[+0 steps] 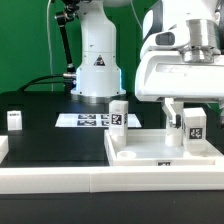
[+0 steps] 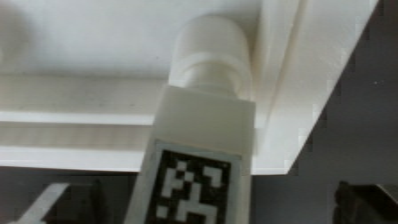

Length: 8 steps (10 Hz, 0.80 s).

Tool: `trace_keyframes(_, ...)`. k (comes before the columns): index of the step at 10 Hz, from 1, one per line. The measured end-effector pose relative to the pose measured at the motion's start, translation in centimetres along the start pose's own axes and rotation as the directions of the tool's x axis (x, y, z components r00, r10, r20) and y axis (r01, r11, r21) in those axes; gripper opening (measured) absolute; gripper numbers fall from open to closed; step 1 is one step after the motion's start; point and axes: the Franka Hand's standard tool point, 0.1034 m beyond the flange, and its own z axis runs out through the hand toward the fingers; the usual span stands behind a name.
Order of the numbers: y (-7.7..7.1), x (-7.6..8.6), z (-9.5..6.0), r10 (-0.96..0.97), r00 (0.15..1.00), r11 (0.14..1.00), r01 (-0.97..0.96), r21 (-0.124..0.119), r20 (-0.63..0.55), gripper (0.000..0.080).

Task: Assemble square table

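Note:
The white square tabletop (image 1: 150, 156) lies upside down at the front, towards the exterior view's right, its raised rim facing up. One tagged white leg (image 1: 193, 125) stands upright in its right-hand corner, and my gripper (image 1: 190, 118) hangs open around it. In the wrist view that leg (image 2: 196, 150) sits in the tabletop corner (image 2: 89, 110). My gripper (image 2: 206, 205) straddles it, and a dark gap shows between the leg and each finger (image 2: 64, 202). A second leg (image 1: 118, 113) stands at the tabletop's far left corner. A third leg (image 1: 14, 120) lies alone on the black surface at the left.
The marker board (image 1: 88, 120) lies flat on the black surface in front of the arm's base (image 1: 95, 70). A long white rail (image 1: 60, 185) borders the front edge. A black cable runs behind the base at the left.

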Motion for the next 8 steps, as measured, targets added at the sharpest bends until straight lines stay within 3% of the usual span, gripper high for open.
trace_keyframes(4, 0.1, 0.1, 0.0, -0.007, 1.000, 1.000, 0.007, -0.001, 0.001, 0.0649)
trace_keyframes(8, 1.8, 2.0, -1.9, -0.019, 0.998, 1.000, 0.019, 0.008, 0.061, 0.0649)
